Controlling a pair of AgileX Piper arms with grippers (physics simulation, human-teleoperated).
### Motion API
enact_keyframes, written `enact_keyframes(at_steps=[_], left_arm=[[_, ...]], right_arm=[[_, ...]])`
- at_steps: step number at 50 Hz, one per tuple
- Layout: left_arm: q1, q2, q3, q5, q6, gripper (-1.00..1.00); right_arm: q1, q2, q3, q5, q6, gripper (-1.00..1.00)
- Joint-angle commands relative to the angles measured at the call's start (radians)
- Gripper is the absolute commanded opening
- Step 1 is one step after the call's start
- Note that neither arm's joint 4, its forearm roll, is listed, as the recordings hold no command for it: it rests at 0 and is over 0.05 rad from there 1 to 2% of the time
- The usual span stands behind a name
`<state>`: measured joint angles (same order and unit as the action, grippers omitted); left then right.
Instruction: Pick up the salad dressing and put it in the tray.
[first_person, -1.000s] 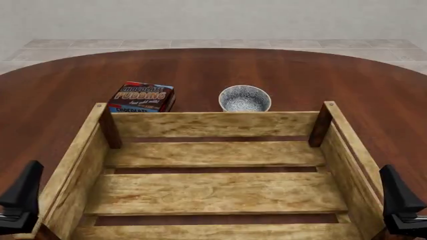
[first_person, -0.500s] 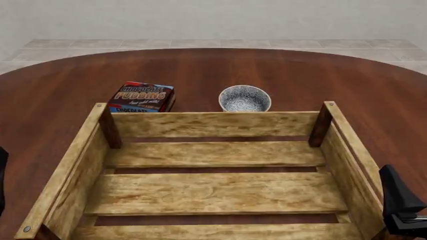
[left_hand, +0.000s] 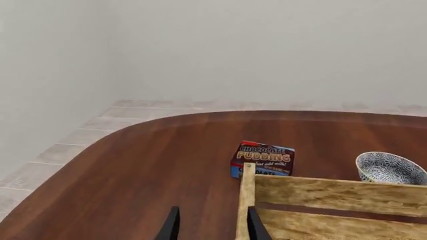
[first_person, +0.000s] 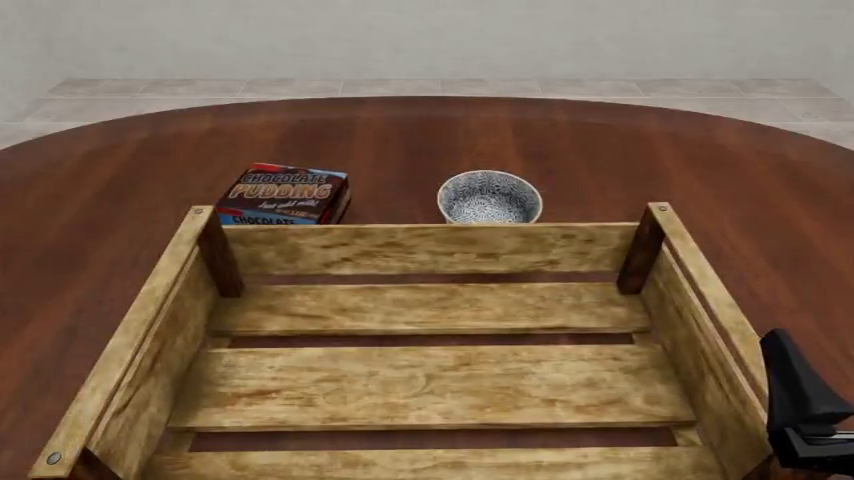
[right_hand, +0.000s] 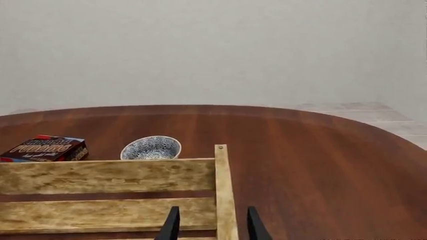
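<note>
No dressing bottle shows in any view; where it stands cannot be told from here. The tray (first_person: 427, 340) sits empty at the near middle of the round wooden surface (first_person: 694, 160), its slatted floor bare between dark corner posts. Just beyond its far wall stand a pudding box (first_person: 283, 195) to the left and a speckled bowl (first_person: 490, 197) near the centre, apart from each other and close to the wall.

The change is on the left: the left pincer (left_hand: 212, 227), visible at the tray's near left corner a second ago, has gone from the front view altogether. Its wrist camera shows the two dark fingers spread, empty, above the tray's left wall, looking out over bare wood toward the box. The right pincer (right_hand: 212, 225) has not budged beside the tray's right wall, fingers likewise spread and holding nothing.

The left arm's move looks like a swing outward in search of the bottle, likely off to that side. The pickup has not begun.
</note>
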<state>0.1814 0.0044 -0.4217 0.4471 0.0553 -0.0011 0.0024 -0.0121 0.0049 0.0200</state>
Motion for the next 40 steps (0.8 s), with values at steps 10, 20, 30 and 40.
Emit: enact_keyframes(at_steps=[10,20,30,40], left_arm=[[0.123,-0.002,-0.071,0.149,0.028,1.00],[0.170,0.000,-0.084,0.197,0.039,1.00],[0.216,0.003,-0.069,0.209,0.051,1.00],[0.252,0.009,-0.043,0.212,0.056,1.00]], right_arm=[[0.004,0.001,0.005,-0.002,0.002,1.00],[0.000,0.000,0.000,0.003,0.007,1.00],[0.003,0.004,0.003,0.001,0.006,1.00],[0.006,0.009,0.001,0.002,0.002,1.00]])
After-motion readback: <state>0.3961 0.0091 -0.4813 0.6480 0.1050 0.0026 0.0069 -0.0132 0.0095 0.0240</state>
